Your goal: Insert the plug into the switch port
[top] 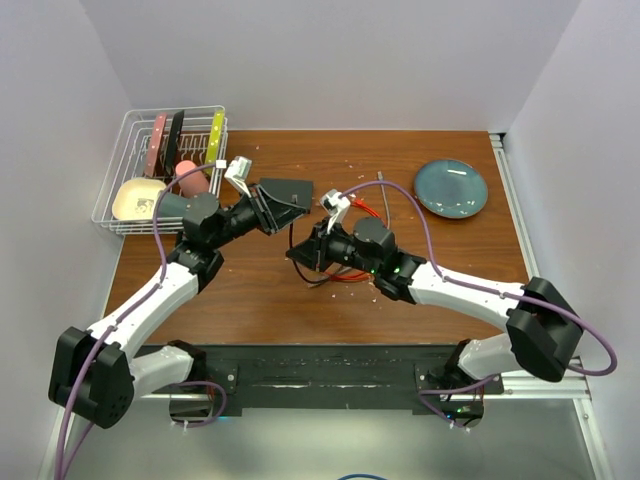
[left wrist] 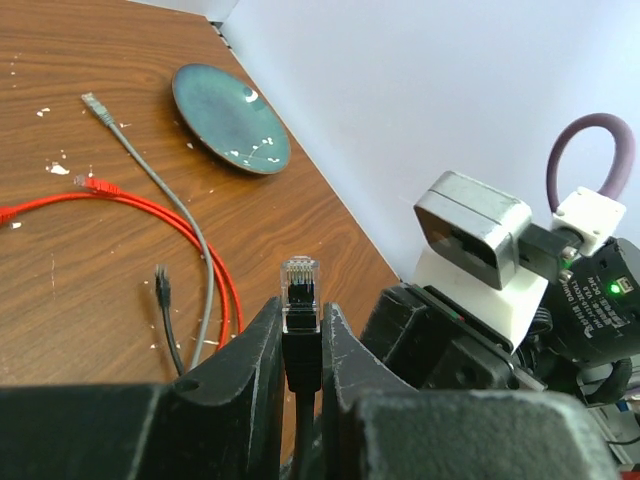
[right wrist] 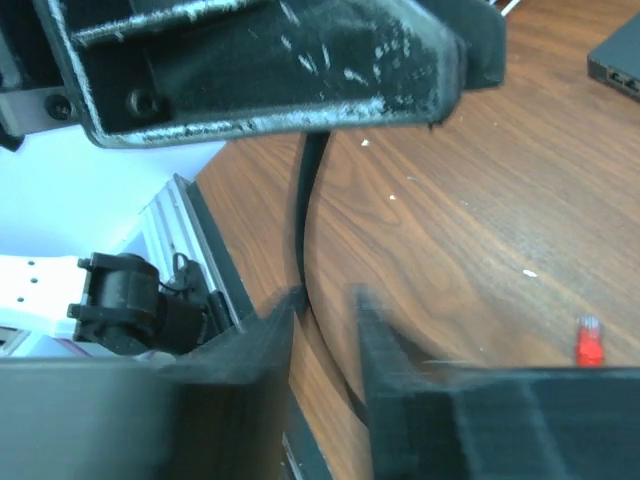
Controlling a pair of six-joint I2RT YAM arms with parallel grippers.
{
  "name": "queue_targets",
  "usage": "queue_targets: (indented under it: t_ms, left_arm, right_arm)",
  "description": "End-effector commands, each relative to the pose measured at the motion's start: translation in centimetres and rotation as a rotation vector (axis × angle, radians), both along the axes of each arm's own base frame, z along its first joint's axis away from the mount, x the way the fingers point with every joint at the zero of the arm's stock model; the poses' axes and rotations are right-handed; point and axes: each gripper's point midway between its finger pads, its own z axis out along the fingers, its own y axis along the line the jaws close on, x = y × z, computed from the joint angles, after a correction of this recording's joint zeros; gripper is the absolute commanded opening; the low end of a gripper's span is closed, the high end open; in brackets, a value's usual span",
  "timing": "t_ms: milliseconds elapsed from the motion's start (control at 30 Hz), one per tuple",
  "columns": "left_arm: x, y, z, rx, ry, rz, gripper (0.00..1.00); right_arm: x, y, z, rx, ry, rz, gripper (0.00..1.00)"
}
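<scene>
My left gripper (left wrist: 302,306) is shut on a black plug (left wrist: 301,281), whose clear tip sticks out past the fingertips. In the top view the left gripper (top: 268,211) sits right beside the flat black box (top: 288,190). A corner of the box also shows in the right wrist view (right wrist: 618,55); its port is not clear in any view. My right gripper (right wrist: 325,296) is nearly shut. The plug's black cable (right wrist: 308,190) hangs from the left gripper (right wrist: 270,60) and passes close by the right gripper's left finger. In the top view the right gripper (top: 305,250) is just right of the left one.
A round blue-grey plate (top: 451,187) lies at the back right. A wire dish rack (top: 165,165) stands at the back left. Red (left wrist: 130,205), grey (left wrist: 150,172) and black (left wrist: 163,290) loose cables lie on the wooden table between box and plate.
</scene>
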Motion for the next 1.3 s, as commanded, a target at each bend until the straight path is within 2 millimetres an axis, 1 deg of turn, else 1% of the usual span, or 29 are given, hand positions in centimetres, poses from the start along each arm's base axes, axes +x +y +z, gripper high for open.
queue_targets:
  t_ms: [0, 33, 67, 100, 133, 167, 200, 233, 267, 300, 333, 367, 433, 467, 500, 567, 633, 700, 767, 833, 967, 1067, 1100, 1267]
  left_arm:
    - [-1.0, -0.3, 1.9, -0.023, -0.080, -0.048, 0.00]
    - [-0.8, -0.2, 1.7, -0.017, -0.075, -0.039, 0.00]
    - [-0.7, -0.1, 2.1, -0.013, -0.087, -0.034, 0.04]
    - [-0.6, 0.0, 2.0, 0.009, -0.087, -0.030, 0.16]
    - [-0.5, 0.1, 2.2, 0.016, -0.093, -0.018, 0.49]
    - [-0.4, 0.3, 2.7, 0.019, -0.100, -0.005, 0.63]
    - [-0.6, 0.6, 3.0, 0.022, -0.102, 0.013, 0.75]
    - [-0.2, 1.2, 3.2, 0.020, -0.105, 0.062, 0.89]
    - [-0.1, 1.6, 3.2, 0.019, -0.106, 0.091, 0.93]
    - [-0.4, 2.2, 4.2, 0.011, -0.131, 0.118, 0.96]
    - [-0.1, 2.8, 4.6, 0.009, -0.136, 0.161, 1.00]
    - [-0.2, 3.1, 4.9, 0.007, -0.144, 0.176, 1.00]
    - [-0.6, 3.5, 5.6, 0.002, -0.160, 0.194, 1.00]
    - [-0.7, 3.5, 5.7, -0.003, -0.161, 0.192, 1.00]
    - [-1.0, 3.6, 6.3, -0.020, -0.179, 0.189, 1.00]
    - [-1.3, 3.5, 6.9, -0.034, -0.198, 0.176, 1.00]
    - [-1.7, 3.0, 7.5, -0.040, -0.214, 0.139, 0.99]
    - [-2.2, 2.5, 7.4, -0.046, -0.210, 0.100, 0.98]
    - [-2.1, 2.3, 7.4, -0.056, -0.209, 0.087, 0.97]
    - [-2.1, 2.1, 7.6, -0.054, -0.210, 0.075, 0.95]
    - [-1.9, 1.3, 6.7, -0.045, -0.183, 0.028, 0.90]
    - [-1.7, 1.0, 6.4, -0.050, -0.175, 0.013, 0.84]
    - [-1.9, 0.9, 6.5, -0.053, -0.176, -0.002, 0.82]
    - [-2.1, 0.8, 6.5, -0.060, -0.184, -0.010, 0.76]
  right_arm:
    - [0.9, 0.6, 5.9, 0.176, -0.052, -0.044, 0.00]
    - [0.8, 0.5, 6.1, 0.185, -0.054, -0.049, 0.00]
    - [0.8, 0.3, 6.5, 0.192, -0.060, -0.058, 0.00]
    - [0.9, 0.0, 6.2, 0.178, -0.058, -0.070, 0.00]
    - [0.8, -0.2, 6.2, 0.173, -0.066, -0.073, 0.00]
    - [0.8, -0.4, 6.2, 0.167, -0.067, -0.075, 0.00]
    - [0.5, -0.6, 6.0, 0.156, -0.065, -0.071, 0.00]
    - [0.1, -0.7, 6.0, 0.147, -0.075, -0.053, 0.00]
    - [-0.1, -0.9, 5.6, 0.131, -0.074, -0.046, 0.00]
    - [-0.5, -1.1, 5.6, 0.125, -0.083, -0.035, 0.00]
    - [-0.8, -1.2, 5.5, 0.112, -0.099, -0.016, 0.00]
    - [-1.0, -1.4, 4.9, 0.088, -0.091, -0.009, 0.00]
    - [-1.8, -1.5, 4.9, 0.069, -0.109, 0.034, 0.00]
    - [-2.1, -1.5, 4.5, 0.052, -0.105, 0.052, 0.00]
    - [-2.4, -1.6, 4.4, 0.043, -0.117, 0.070, 0.00]
    - [-3.1, -1.6, 3.9, 0.026, -0.119, 0.108, 0.00]
    - [-3.4, -1.8, 3.7, 0.011, -0.130, 0.122, 0.00]
    - [-3.9, -1.9, 3.8, 0.011, -0.135, 0.148, 0.00]
    - [-4.4, -2.0, 4.3, 0.022, -0.145, 0.168, 0.00]
    - [-4.5, -2.1, 4.6, 0.025, -0.157, 0.170, 0.00]
    - [-4.5, -1.9, 4.9, 0.012, -0.153, 0.181, 0.00]
    - [-4.4, -1.6, 4.6, 0.003, -0.143, 0.187, 0.00]
    - [-4.4, -1.6, 4.6, 0.002, -0.143, 0.189, 0.00]
    - [-4.3, -1.5, 4.4, 0.003, -0.137, 0.187, 0.00]
